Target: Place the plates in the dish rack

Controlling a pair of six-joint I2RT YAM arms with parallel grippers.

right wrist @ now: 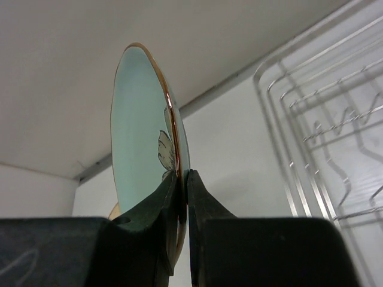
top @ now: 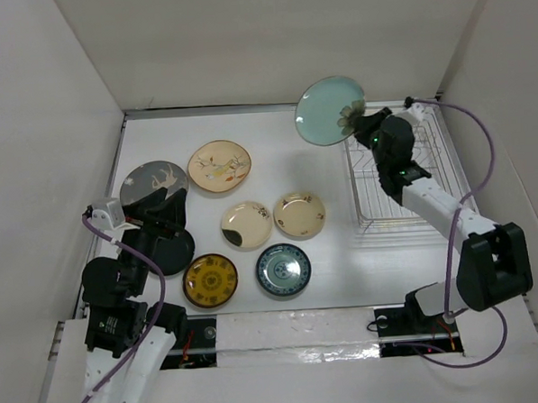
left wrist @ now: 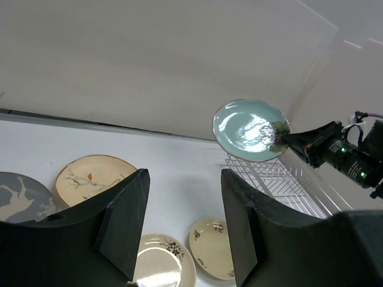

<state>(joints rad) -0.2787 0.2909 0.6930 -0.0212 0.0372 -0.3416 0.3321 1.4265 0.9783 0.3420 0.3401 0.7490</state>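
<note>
My right gripper (top: 360, 122) is shut on the rim of a pale green plate (top: 328, 110) and holds it upright in the air, just left of the back left corner of the silver wire dish rack (top: 431, 186). In the right wrist view the plate (right wrist: 140, 125) stands edge-on between the fingers (right wrist: 167, 197), with the rack (right wrist: 323, 119) to the right. My left gripper (top: 166, 223) is open and empty over the black plate (top: 172, 250), near the grey deer plate (top: 153, 183). Cream, yellow and blue-green plates lie on the table.
On the table lie a large cream plate (top: 219, 165), two small cream plates (top: 246, 224) (top: 299, 214), a yellow patterned plate (top: 210, 279) and a blue-green plate (top: 283, 269). White walls enclose the table on the left, back and right.
</note>
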